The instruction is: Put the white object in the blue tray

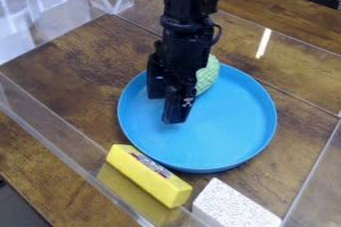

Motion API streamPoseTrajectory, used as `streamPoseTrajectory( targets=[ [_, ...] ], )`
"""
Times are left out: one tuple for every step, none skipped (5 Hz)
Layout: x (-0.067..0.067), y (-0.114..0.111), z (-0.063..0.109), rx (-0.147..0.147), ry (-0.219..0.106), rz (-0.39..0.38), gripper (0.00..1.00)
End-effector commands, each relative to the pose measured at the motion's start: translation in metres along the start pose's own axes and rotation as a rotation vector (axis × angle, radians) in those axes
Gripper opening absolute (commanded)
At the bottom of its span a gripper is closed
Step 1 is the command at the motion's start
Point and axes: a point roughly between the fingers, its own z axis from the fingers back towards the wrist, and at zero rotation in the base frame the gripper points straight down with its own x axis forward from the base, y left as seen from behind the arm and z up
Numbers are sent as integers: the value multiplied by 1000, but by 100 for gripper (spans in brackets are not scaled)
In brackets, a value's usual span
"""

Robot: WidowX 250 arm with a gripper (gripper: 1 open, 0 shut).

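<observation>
The blue tray (233,131) lies in the middle of the wooden table. The white object (209,70), a pale greenish-white bumpy lump, rests inside the tray against its back rim, mostly hidden behind the arm. My black gripper (166,107) hangs upright over the tray's left-centre, just in front of and left of the lump. Its two fingers stand apart, with only the tray floor showing between them. The fingertips are close to the tray floor, and I cannot tell whether they touch the lump.
A yellow sponge block (147,174) lies in front of the tray by the clear plastic wall (67,156). A white speckled block (240,207) sits at the bottom right corner. Clear walls fence the table on the left and front.
</observation>
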Motion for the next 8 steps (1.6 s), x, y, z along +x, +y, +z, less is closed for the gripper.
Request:
streamPoseTrajectory(
  targets=[
    [7, -4, 7, 25, -33, -50, 100],
    [9, -7, 2, 21, -32, -73, 100],
    [11, -12, -1, 20, -31, -93, 100],
    [12, -17, -4, 18, -29, -108, 100],
    [14, -22, -7, 15, -28, -119, 100],
    [15, -27, -9, 10, -28, -126, 100],
    [16, -32, -10, 5, -29, -134, 100],
    [16, -35, -10, 5, -31, -142, 100]
  ],
)
